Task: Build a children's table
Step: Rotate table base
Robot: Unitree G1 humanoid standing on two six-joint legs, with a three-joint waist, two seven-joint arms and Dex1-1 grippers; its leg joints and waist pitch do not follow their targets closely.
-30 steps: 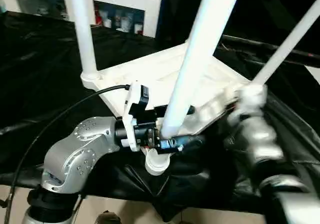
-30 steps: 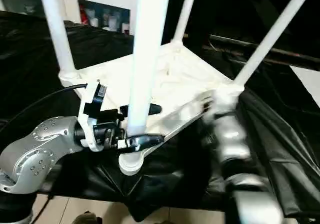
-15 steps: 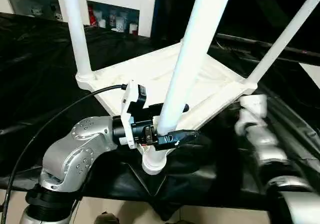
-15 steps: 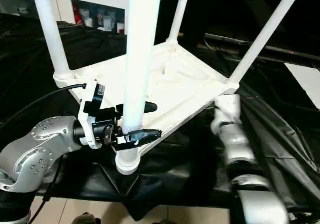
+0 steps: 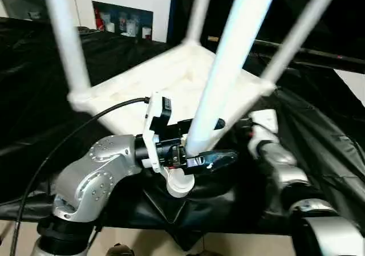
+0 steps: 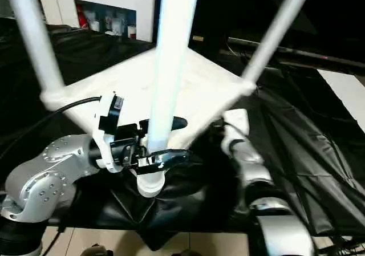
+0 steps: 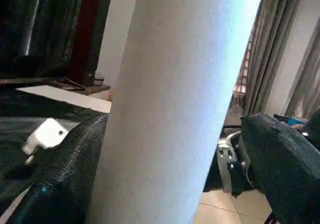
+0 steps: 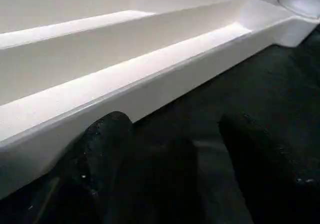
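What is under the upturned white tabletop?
Black sheeting lies under the tabletop and spreads out around it on all sides. Whatever surface carries the sheeting is covered, so I cannot say what it is.

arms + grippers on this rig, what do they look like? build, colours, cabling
Left arm: rounded silver metal housings dotted with small screws, on a black joint ring. A white plastic bracket carrying a small black module sits at its wrist, fed by a black cable that loops away. Left gripper: two slim black fingers; in the wrist view the pads look finely textured. Right arm: silver segmented links with a white wrist piece.
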